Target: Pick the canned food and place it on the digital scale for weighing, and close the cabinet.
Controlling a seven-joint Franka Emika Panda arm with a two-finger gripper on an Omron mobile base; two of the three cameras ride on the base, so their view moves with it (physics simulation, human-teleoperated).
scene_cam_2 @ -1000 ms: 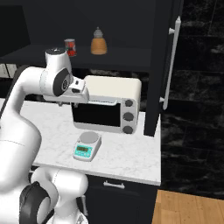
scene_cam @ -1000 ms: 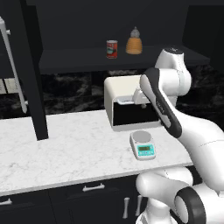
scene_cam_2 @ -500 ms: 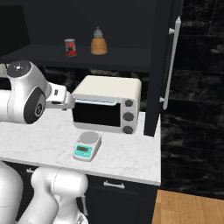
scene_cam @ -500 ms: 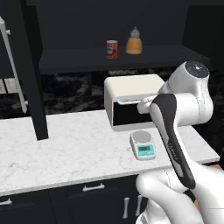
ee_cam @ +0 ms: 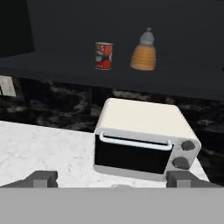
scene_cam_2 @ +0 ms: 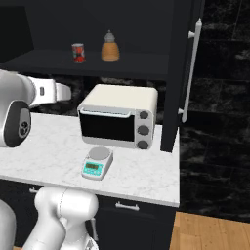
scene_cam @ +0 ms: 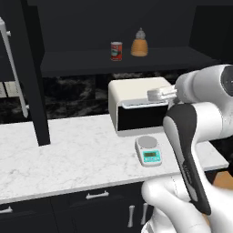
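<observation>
The canned food (scene_cam: 116,51) (scene_cam_2: 78,52) (ee_cam: 103,55), a small red tin, stands on the open cabinet's shelf (scene_cam: 91,63), left of an orange bottle (scene_cam: 139,45). The digital scale (scene_cam: 149,151) (scene_cam_2: 96,163) lies bare on the counter in front of the toaster oven. Both doors of the black cabinet hang open: the left door (scene_cam: 29,77) and the right door (scene_cam_2: 181,73). My gripper (ee_cam: 111,180) is open, its fingertips (ee_cam: 41,178) far apart with nothing between them. It hangs back from the shelf, level with the toaster oven and below the can.
A cream toaster oven (scene_cam: 141,107) (scene_cam_2: 119,117) (ee_cam: 144,140) sits on the white marble counter (scene_cam: 68,154) under the shelf. The orange bottle (ee_cam: 144,52) stands close right of the can. Long silver handles (scene_cam: 13,77) (scene_cam_2: 191,68) stick out from the open doors. Black drawers run below.
The arm has swung back towards the base and its upper links now loom large near the cameras. Can, scale and doors have not moved.
</observation>
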